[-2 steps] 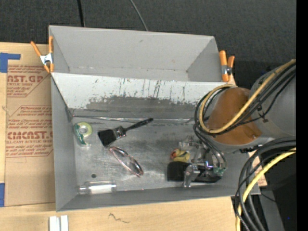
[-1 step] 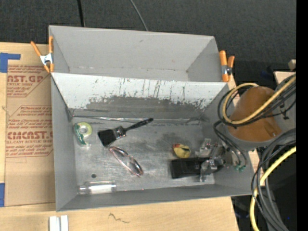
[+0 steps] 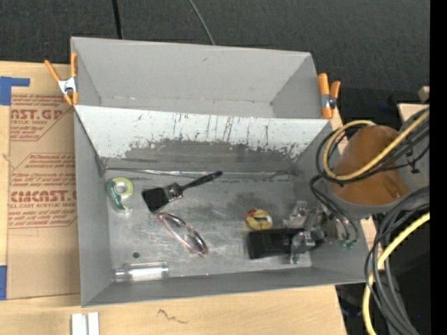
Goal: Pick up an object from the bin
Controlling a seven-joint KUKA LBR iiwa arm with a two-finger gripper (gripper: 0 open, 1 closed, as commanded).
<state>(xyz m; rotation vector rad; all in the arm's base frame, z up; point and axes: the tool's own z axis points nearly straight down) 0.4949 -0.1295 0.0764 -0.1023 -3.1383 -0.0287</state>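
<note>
Hovering: our gripper (image 3: 305,234) sits at the right end of the black block (image 3: 269,243), we judge to line up a pick.
Grip: we cannot tell its state.

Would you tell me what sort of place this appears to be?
Probably a robotics lab's grasping test station: a scuffed grey metal bin holding a brush and glasses, with a cabled robot arm reaching in.

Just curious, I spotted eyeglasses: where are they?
In the camera view the eyeglasses lie left of centre, between the black brush and the clear tube.
</note>
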